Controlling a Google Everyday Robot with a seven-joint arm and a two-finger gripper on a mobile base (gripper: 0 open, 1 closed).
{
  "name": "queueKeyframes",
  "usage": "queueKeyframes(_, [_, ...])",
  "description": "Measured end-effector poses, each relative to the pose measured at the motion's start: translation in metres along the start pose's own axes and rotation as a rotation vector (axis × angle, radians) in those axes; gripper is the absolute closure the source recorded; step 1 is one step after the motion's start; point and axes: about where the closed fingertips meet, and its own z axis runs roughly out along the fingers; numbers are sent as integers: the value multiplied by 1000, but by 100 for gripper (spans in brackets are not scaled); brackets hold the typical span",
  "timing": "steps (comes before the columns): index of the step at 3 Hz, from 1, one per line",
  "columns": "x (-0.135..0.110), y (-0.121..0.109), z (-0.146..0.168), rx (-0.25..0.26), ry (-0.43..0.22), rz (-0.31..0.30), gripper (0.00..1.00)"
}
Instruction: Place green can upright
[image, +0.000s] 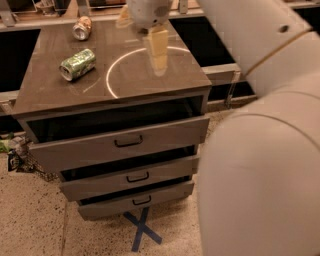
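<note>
My claw (158, 50) hangs over the grey surface (45, 92), above the white circle (116, 67) marked on it; it is open. The green can (77, 64) lies on its side left of the circle, well apart from my claw. An orange-tan can (82, 28) lies near the back edge. Below, three drawers (120, 147) stand partly pulled out. A blue X (142, 230) marks the speckled floor (30, 220). My arm (260, 150) fills the right side.
</note>
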Motion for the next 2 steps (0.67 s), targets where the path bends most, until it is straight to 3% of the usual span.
queueKeyframes(1, [-4, -19, 0, 58, -36, -13, 0])
queueKeyframes(2, [-5, -27, 3, 83, -39, -15, 0])
